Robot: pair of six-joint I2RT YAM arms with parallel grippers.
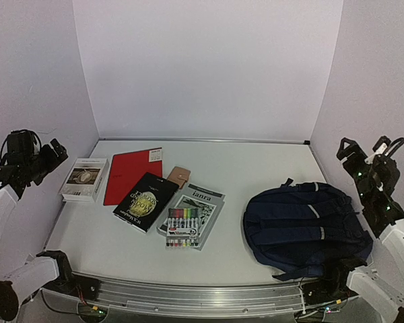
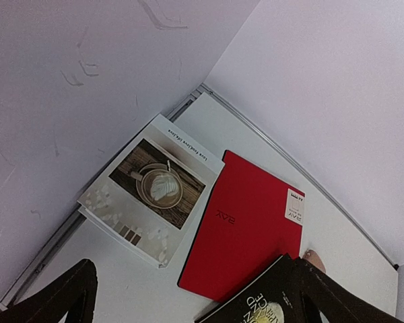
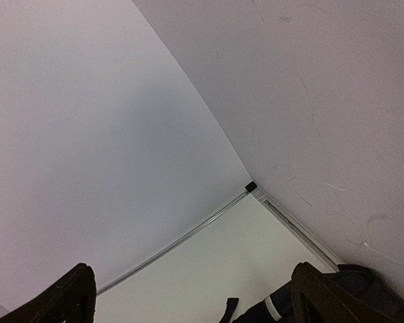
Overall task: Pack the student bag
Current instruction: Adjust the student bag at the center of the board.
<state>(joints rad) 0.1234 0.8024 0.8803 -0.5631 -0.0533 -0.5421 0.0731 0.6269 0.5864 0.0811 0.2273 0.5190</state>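
One student bag (image 1: 303, 229) lay flat in the near right corner of the surface (image 1: 256, 161), straps up, its navy fabric crossed by thin pale stripes. A sliver of it showed at the bottom of the right wrist view.

Six other things lay on the left half, one of each:
- A white book (image 1: 85, 178) with a coffee-cup photo on its cover sat against the left edge.
- A red notebook (image 1: 131, 173) lay just beside it, toward the far edge.
- A black book (image 1: 145, 200) with gold lettering touched the red notebook's near corner.
- A small tan item (image 1: 178, 177) rested just beyond the black book; what it was could not be told.
- A grey pad (image 1: 200, 200) lay beside the black book, toward the middle.
- A pack of coloured markers (image 1: 184, 225) lay on top of the grey pad, at its near end.

There were two tools. The left tool (image 1: 54, 153) hung above the left edge, over the white book's side, its fingers (image 2: 64, 296) spread wide apart, holding and touching nothing. The right tool (image 1: 368, 149) hung above the right edge beyond the bag, fingers (image 3: 337, 296) likewise wide apart and empty.
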